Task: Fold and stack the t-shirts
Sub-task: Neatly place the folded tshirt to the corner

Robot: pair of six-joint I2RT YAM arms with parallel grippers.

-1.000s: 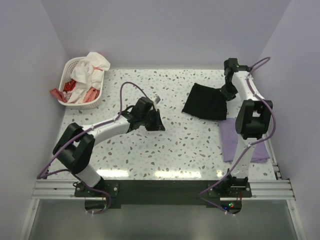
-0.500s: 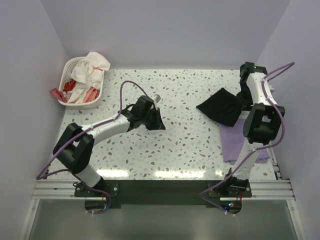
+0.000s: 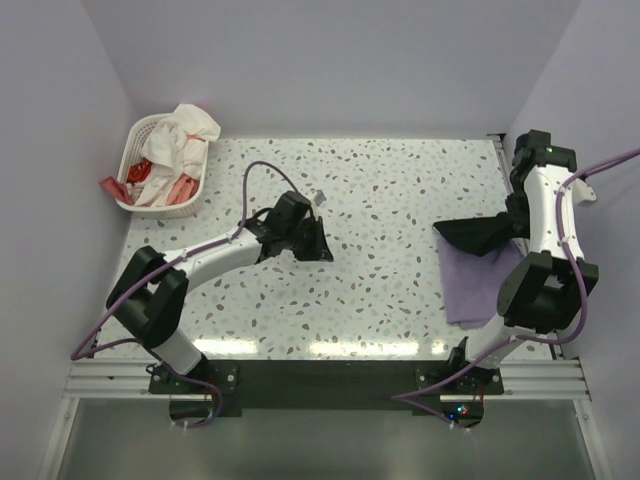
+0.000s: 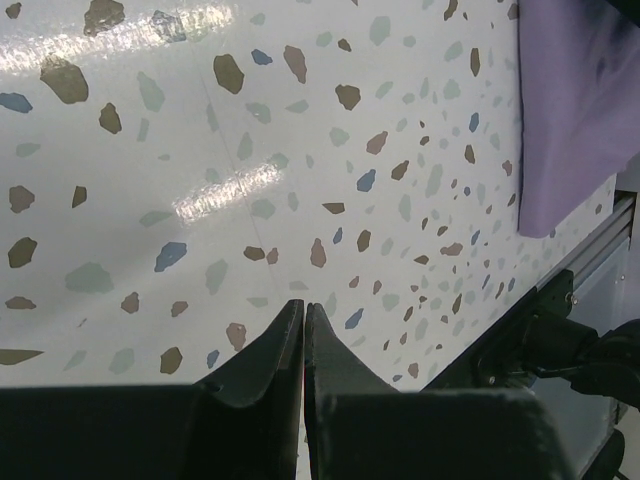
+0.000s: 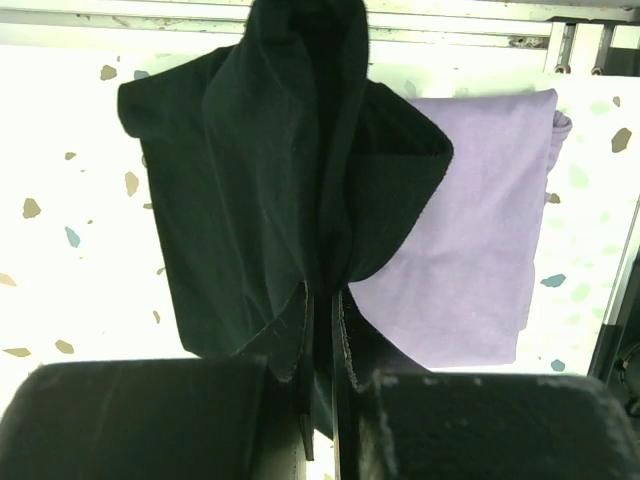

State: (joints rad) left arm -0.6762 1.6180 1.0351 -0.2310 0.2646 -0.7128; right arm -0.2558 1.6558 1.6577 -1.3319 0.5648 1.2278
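stacking step: black tee [image 5: 250,180], clamped by right end effector [image 5: 322,310], is probably to be lowered squarely onto lavender tee [image 5: 470,250]; left end effector [image 4: 303,320] closed, empty.

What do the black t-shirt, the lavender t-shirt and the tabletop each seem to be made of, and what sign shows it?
Black t-shirt: matte cloth, likely cotton; drapes in soft folds. Lavender t-shirt: similar matte cloth, faintly fuzzy. Tabletop: glossy terrazzo-look, perhaps laminate; chips and glare.

Bright overhead light, glare on table [image 4: 232,188], sharp focus
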